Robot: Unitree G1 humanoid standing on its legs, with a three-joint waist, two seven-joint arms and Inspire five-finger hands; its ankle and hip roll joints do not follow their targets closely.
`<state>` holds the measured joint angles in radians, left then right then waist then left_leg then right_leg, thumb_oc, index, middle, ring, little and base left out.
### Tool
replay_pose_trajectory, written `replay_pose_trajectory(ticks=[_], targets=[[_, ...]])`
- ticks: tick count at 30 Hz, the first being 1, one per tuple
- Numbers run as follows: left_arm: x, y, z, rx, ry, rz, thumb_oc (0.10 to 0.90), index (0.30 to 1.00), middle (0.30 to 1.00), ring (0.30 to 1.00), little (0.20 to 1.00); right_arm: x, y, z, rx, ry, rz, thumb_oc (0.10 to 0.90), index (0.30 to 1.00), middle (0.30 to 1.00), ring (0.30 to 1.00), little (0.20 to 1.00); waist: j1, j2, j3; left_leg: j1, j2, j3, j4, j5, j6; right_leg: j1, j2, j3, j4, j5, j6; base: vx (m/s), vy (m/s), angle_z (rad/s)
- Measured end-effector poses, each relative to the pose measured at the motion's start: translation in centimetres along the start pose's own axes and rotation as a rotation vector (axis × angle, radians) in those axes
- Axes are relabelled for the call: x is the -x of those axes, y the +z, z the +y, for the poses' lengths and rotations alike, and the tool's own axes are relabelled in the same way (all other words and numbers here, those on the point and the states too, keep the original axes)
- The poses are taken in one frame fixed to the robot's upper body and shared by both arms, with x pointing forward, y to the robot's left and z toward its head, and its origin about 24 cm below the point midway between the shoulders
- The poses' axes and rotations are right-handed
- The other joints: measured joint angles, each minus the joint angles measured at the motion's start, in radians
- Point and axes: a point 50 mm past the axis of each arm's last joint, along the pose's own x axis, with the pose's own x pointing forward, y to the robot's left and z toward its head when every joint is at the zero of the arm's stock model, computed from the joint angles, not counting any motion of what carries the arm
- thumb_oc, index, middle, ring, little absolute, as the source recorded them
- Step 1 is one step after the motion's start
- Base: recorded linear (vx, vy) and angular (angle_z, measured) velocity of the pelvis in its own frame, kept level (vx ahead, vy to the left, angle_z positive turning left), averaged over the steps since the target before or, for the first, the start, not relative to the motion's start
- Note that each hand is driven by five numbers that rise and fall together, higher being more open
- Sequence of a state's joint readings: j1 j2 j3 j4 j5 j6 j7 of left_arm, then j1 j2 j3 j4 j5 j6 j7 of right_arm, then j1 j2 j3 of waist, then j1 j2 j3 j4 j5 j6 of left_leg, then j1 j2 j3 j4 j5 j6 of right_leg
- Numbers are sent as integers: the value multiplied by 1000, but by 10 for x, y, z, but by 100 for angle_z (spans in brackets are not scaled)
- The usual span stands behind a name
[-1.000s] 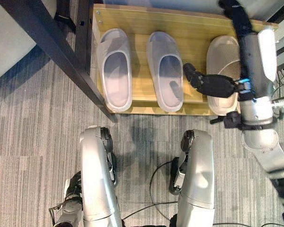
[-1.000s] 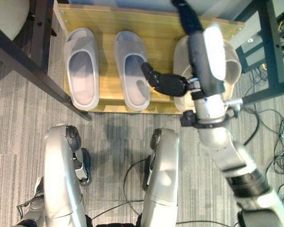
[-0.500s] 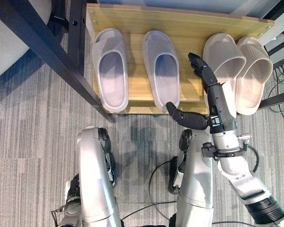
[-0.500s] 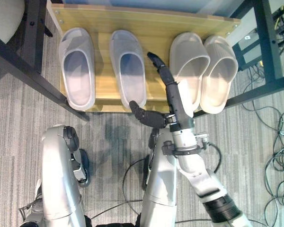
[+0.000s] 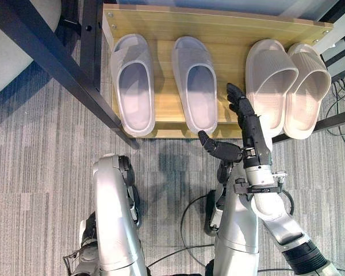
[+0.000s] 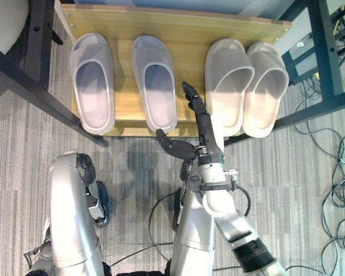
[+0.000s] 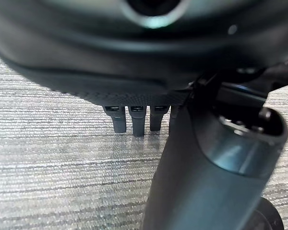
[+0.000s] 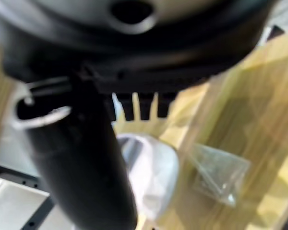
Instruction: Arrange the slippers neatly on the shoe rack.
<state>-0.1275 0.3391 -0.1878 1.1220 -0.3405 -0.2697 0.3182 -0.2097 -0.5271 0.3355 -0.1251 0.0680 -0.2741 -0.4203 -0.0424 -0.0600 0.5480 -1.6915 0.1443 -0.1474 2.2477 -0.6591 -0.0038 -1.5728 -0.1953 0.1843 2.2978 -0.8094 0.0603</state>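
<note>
A: How is the right robot hand (image 5: 241,123) placed?

B: It is held open, empty, over the shoe rack (image 5: 218,26) front edge. The beige slippers (image 5: 284,86) are set just right of its fingertips, the grey pair (image 5: 161,83) left; all lie lengthwise along the fingers.

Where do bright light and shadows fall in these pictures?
Left eye view: a bright patch lies inside one beige slipper, and the table frame casts a shadow on the carpet beside it. Right wrist view: bright patches on the rack.
</note>
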Motion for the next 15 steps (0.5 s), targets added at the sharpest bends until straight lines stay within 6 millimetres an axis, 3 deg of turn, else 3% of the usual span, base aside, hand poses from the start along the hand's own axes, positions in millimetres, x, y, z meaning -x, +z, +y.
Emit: replay_pose_trajectory(ticks=[5,15], targets=[[-1,1,-1,-6,3,7,800,900,900,900,900,-6,-1,10,-120,3,32,800,900,900,900,900,-3,0,0,2,0,1,-2,0,0,-1,1,0,1,0,0,0,0,0],[-2,2,-1,-9,4,14,800,900,900,900,900,-17,-2,11,-139,-30,28,800,900,900,900,900,0,0,0,3,0,1,-4,0,0,-2,1,0,1,0,0,0,0,0]])
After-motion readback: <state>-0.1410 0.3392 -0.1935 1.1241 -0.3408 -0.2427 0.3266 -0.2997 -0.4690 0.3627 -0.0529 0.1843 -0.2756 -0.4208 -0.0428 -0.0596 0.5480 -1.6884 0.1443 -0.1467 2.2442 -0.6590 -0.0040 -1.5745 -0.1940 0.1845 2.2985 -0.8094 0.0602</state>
